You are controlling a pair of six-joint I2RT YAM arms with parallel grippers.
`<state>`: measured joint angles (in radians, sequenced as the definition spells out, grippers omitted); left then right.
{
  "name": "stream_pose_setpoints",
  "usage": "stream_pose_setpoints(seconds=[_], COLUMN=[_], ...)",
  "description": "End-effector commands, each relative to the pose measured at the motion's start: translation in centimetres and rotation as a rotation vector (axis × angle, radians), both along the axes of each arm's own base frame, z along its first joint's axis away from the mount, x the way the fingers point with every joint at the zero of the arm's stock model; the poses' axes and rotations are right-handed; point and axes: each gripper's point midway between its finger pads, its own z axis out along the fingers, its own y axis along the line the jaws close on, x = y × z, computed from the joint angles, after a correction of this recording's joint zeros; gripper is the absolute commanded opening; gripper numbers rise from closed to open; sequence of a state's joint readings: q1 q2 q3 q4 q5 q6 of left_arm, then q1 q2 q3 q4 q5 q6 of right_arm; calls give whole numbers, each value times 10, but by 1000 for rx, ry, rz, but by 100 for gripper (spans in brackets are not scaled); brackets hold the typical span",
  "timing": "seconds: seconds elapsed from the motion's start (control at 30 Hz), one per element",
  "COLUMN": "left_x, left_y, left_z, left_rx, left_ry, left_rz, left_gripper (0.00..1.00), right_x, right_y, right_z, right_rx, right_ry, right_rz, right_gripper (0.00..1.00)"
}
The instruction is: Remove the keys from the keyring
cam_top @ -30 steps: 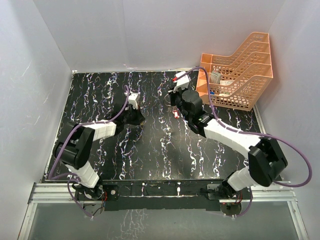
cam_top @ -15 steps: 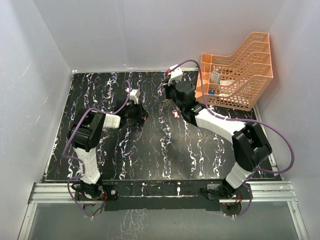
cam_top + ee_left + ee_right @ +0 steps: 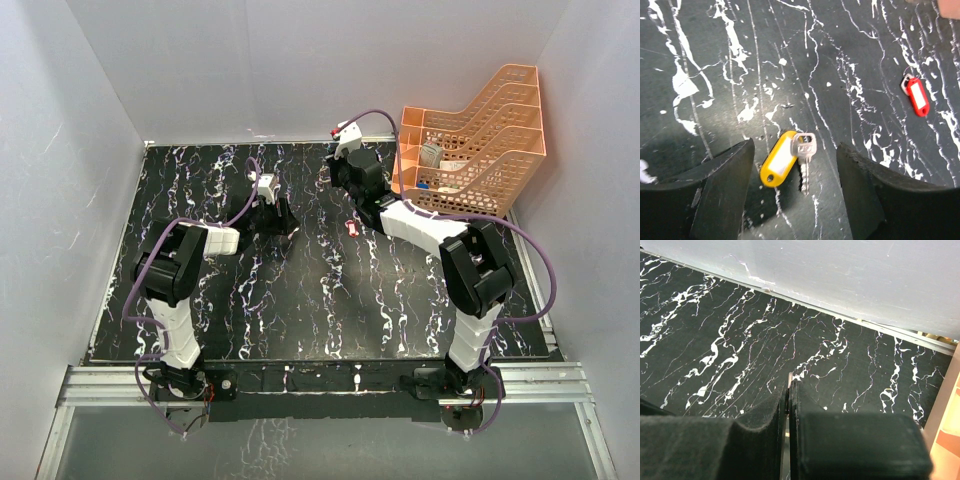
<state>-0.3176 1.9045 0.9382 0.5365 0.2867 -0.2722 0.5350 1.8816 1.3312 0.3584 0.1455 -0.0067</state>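
A silver key with a yellow tag lies flat on the black marbled table (image 3: 715,50), between the fingers of my open left gripper (image 3: 795,148) and untouched by them. A red key tag lies apart to the right, also seen mid-table in the top view (image 3: 352,228). My right gripper (image 3: 789,386) is shut on a thin silver edge, the keyring (image 3: 789,376), which pokes out just above the pads. In the top view the left gripper (image 3: 275,215) sits left of centre and the right gripper (image 3: 340,185) near the back.
An orange mesh tray (image 3: 480,140) with small items stands at the back right, close to the right arm. The white back wall (image 3: 840,270) rises just behind the right gripper. White walls close in both sides.
My left gripper has opened and let the yellow-tagged key down onto the table. The right gripper has drawn away toward the back wall, still shut.
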Motion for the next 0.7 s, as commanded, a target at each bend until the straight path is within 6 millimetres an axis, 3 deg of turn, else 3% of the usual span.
stream_pose_setpoints(seconds=[0.0,0.2,0.4,0.5,0.67], left_x=[3,1,4,5,3], left_y=[22,33,54,61,54], left_z=[22,32,56,68,89], left_rx=[81,108,158,171,118], left_ry=[-35,-62,-123,-144,-174], left_rz=[64,116,211,243,228], left_gripper=[99,99,99,99,99], right_x=[20,36,39,38,34], right_y=[8,14,18,15,8], right_z=[33,4,-16,-13,-2], right_rx=[75,65,67,66,47], right_ry=[-78,-20,15,12,-8], right_rz=[10,16,21,11,0], right_gripper=[0,0,0,0,0])
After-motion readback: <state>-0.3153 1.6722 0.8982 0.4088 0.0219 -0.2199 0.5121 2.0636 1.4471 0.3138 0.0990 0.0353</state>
